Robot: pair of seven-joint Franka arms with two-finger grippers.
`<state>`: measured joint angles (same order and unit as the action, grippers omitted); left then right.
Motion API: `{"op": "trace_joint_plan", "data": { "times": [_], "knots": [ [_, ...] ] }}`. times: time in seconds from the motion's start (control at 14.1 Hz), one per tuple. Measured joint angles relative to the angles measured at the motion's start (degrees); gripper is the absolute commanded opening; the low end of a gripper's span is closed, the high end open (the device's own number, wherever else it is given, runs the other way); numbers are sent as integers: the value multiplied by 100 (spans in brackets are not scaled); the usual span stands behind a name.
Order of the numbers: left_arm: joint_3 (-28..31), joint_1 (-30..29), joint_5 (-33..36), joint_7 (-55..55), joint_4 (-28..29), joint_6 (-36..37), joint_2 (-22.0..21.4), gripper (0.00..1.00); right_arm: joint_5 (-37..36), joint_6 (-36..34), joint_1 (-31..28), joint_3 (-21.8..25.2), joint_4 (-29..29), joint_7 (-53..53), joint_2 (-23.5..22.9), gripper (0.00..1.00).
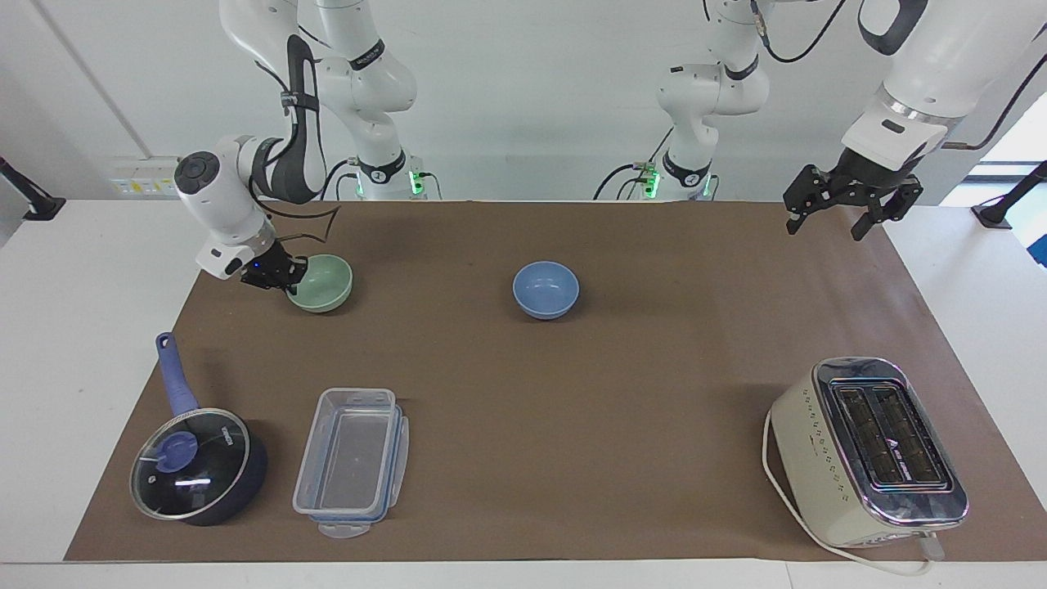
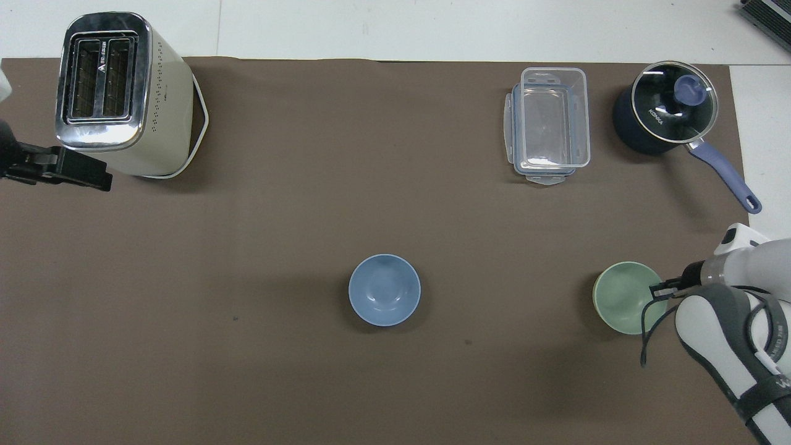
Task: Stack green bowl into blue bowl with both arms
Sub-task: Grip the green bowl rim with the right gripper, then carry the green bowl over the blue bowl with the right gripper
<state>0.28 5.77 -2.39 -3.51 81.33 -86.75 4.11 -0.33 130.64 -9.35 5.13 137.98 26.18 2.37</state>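
Note:
The green bowl (image 1: 325,285) sits on the brown mat at the right arm's end of the table; it also shows in the overhead view (image 2: 623,298). My right gripper (image 1: 290,275) is shut on its rim on the side toward the table's end, seen from above as well (image 2: 660,288). The blue bowl (image 1: 545,289) stands empty at the mat's middle (image 2: 384,290), well apart from the green one. My left gripper (image 1: 826,231) hangs open and empty, raised over the mat's edge at the left arm's end; one finger shows from above (image 2: 74,173).
A cream toaster (image 1: 867,450) stands farther from the robots at the left arm's end. A clear plastic container (image 1: 352,458) and a dark blue lidded saucepan (image 1: 196,466) lie farther out than the green bowl.

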Motion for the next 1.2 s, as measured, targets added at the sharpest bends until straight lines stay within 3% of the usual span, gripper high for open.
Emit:
{"op": "trace_joint_plan", "data": {
  "times": [0.64, 0.85, 1.2],
  "knots": [
    [7, -4, 0, -1, 78, 12, -57, 100, 627, -1656, 17, -90, -1165, 289, 376, 0],
    [8, -5, 0, -1, 78, 12, -58, 100, 686, -2239, 19, -404, -1655, 53, 483, 0],
    [14, -7, 0, -1, 78, 14, -60, 100, 693, -2725, 52, -1417, -2246, -1404, 491, 0]
  ]
}}
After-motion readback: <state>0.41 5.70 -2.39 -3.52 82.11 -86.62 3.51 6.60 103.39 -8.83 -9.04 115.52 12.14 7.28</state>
